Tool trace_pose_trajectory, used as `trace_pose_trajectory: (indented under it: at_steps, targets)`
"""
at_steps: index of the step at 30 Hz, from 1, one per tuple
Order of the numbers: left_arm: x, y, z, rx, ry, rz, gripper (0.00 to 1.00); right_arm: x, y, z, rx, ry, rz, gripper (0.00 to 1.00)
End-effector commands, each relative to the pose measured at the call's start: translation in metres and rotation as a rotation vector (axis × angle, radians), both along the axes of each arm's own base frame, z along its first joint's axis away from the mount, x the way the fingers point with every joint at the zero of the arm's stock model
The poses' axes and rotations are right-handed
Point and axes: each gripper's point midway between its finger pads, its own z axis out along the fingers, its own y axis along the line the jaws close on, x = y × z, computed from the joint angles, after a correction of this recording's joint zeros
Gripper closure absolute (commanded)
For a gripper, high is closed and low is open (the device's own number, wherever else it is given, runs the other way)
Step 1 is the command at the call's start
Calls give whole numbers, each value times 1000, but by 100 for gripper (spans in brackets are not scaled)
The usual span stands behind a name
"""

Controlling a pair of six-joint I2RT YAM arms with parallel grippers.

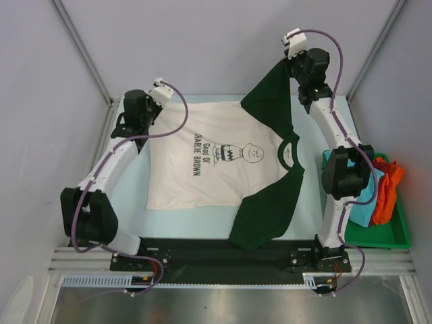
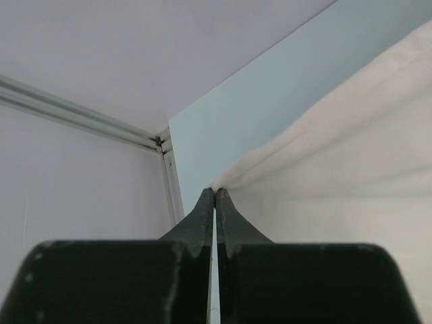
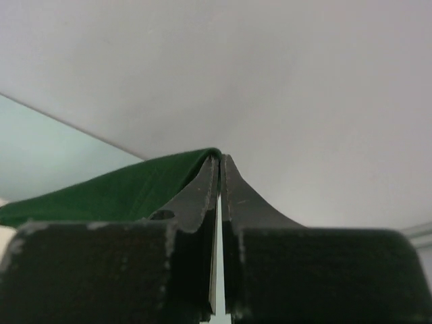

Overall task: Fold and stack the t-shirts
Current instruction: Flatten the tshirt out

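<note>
The cream-white t-shirt [image 1: 202, 162] with dark lettering is partly lifted off the pale table, collar to the right. Dark green cloth [image 1: 270, 202] spreads from its collar end. I cannot tell whether it is a separate green shirt or green sleeves. My left gripper [image 1: 164, 102] is shut on the cream shirt's far left corner, seen pinched at the fingertips in the left wrist view [image 2: 214, 193], where the cream cloth [image 2: 337, 169] runs off right. My right gripper [image 1: 289, 65] is shut on the far green flap [image 1: 266, 98] and holds it lifted. The green cloth [image 3: 128, 189] shows at its closed tips [image 3: 220, 159].
A green tray [image 1: 398, 236] at the right edge holds orange cloth [image 1: 388, 185] and teal cloth [image 1: 364, 202]. Grey walls and metal struts [image 1: 81, 50] enclose the table [image 1: 196, 219]. A black mat [image 1: 202, 253] runs along the near edge between the arm bases.
</note>
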Motion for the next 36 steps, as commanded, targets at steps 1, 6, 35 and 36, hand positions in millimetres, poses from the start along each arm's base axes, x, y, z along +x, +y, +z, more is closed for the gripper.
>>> trace_pose_trajectory:
  at_steps: [1, 6, 35, 36]
  targets:
    - [24, 25, 19, 10, -90, 99, 100, 11, 2, 53, 28, -140, -16, 100]
    - [48, 37, 6, 31, -103, 131, 100, 45, 15, 29, 56, -114, -20, 100]
    - [112, 83, 11, 192, -270, 270, 100, 88, 48, 41, 122, -316, -16, 100]
    - [115, 83, 16, 191, -286, 276, 100, 93, 46, 32, 119, -301, -23, 100]
